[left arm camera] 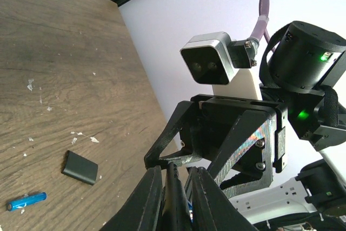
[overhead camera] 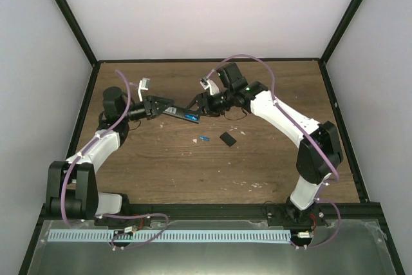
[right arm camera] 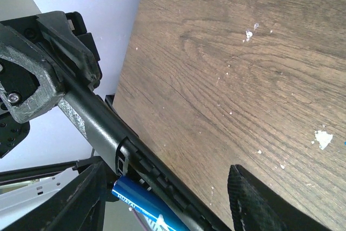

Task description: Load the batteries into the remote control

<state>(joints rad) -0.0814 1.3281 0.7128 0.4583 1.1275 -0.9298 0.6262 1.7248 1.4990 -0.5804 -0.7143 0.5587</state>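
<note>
My left gripper (overhead camera: 156, 107) is shut on the remote control (overhead camera: 180, 113), a slim black bar held above the table and pointing right. In the left wrist view the remote (left arm camera: 175, 198) shows edge-on between my fingers (left arm camera: 147, 201). One blue battery (overhead camera: 190, 118) lies along the remote's open bay; it shows in the right wrist view (right arm camera: 141, 205) beside the remote (right arm camera: 102, 128). My right gripper (overhead camera: 202, 103) is open, its fingers (right arm camera: 253, 204) straddling the remote's far end without closing on it. A second blue battery (overhead camera: 204, 138) lies on the table, also in the left wrist view (left arm camera: 26, 201).
The short black battery cover (overhead camera: 227, 138) lies on the wooden table (overhead camera: 257, 172) right of the loose battery; it also shows in the left wrist view (left arm camera: 80, 166). Small white flecks dot the wood. Dark frame rails border the table.
</note>
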